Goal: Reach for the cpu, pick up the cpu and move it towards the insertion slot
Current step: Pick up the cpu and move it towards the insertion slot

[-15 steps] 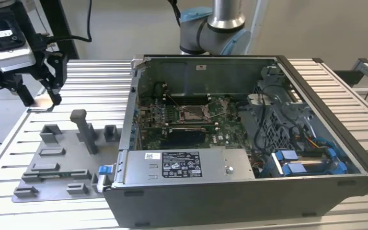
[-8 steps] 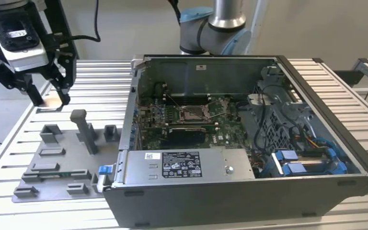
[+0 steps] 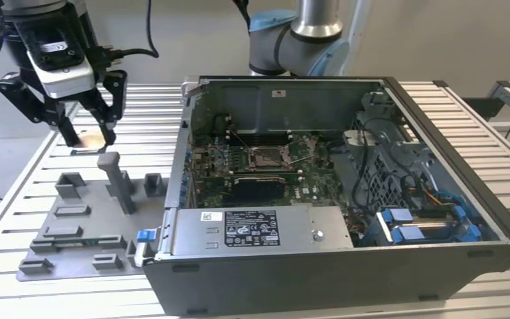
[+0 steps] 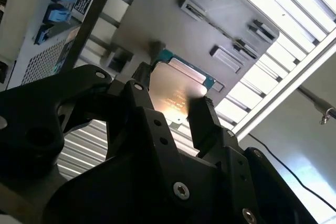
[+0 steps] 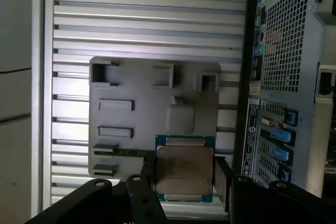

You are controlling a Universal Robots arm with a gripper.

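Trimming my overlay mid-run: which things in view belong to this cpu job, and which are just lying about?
Job in hand:
cpu, clamped between the jaws
insertion slot, on the board inside the computer case

Lying about:
grey fixture plate
power supply
blue-tabbed drive bays

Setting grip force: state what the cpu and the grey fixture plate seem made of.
The cpu: likely metal lid, satin silver with a soft glare, over a greenish board edge. The fixture plate: probably plastic, matte uniform grey, no shine.
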